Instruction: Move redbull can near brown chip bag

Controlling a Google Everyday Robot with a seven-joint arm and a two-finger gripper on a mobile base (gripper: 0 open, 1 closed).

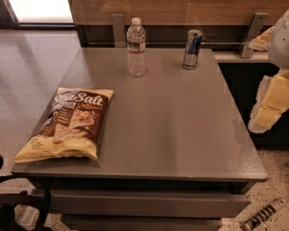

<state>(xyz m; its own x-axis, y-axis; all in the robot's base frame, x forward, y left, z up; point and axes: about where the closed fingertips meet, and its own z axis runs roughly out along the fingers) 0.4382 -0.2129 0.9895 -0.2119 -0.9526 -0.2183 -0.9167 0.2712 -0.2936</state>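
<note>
Lying flat at the near left corner of the grey table (171, 131), the brown chip bag (67, 124) marks the goal. The gripper (271, 101) hangs beyond the table's right edge; it is fully open. The redbull can (192, 49) stands upright at the far right, near the water bottle (136, 47). It is best grasped mid-body and kept level. Wood panelling (180, 11) lies behind.

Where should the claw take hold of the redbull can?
Probably around its mid-body: the redbull can stands upright, slim and round, near the table far edge. Come level from the right front, since the claw sits off the right edge and the water bottle stands apart, left.
</note>
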